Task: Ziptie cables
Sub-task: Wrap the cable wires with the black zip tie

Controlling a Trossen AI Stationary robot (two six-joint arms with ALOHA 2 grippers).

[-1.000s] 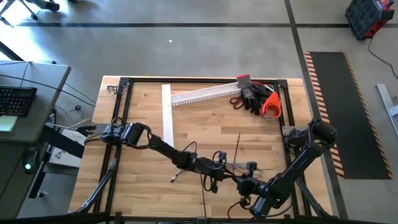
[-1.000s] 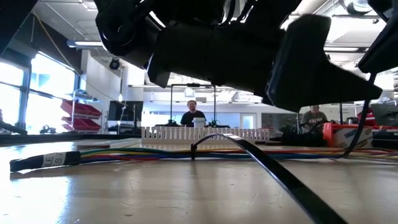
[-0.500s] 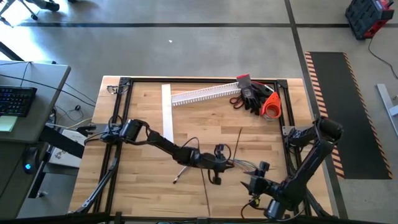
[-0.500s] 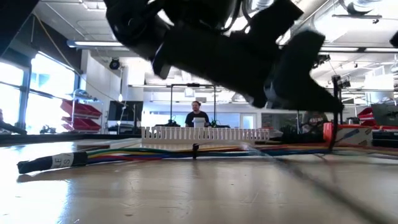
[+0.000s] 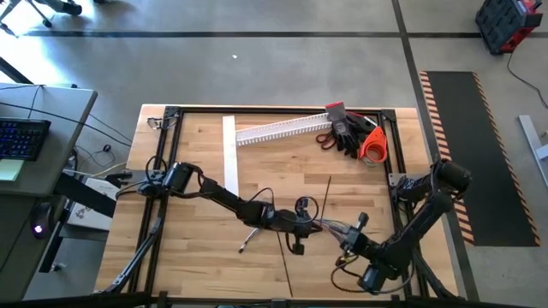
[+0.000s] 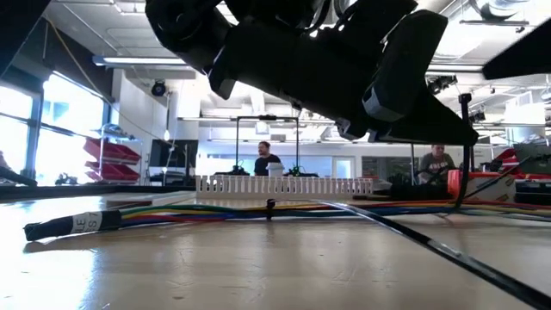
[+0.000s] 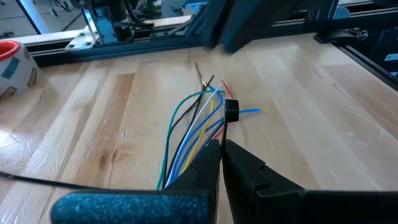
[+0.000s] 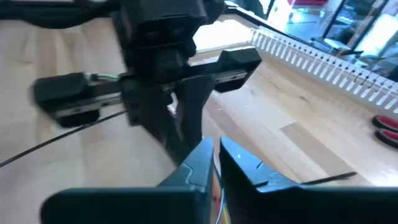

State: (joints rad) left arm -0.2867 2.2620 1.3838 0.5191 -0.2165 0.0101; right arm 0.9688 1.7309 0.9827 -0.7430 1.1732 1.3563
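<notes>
High view: left hand [image 5: 301,224] grips a ziptie just below its head, above the cables [image 5: 330,228] mid-desk; right hand [image 5: 355,234], closed, sits at their free ends. This ziptie isn't threaded yet; next, bring the ziptie [image 6: 405,235] tail to the head.

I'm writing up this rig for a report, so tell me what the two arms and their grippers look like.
Both arms are dark, slim and jointed, with black cables looping off them. The left gripper has two black, wedge-shaped fingers tapering to narrow tips over a rounded blue-grey body. The right gripper looks alike, with dark teal fingers.

Coloured cables [image 6: 198,209] lie along the table [image 6: 215,267], a black ziptie [image 6: 270,208] cinched around them
</notes>
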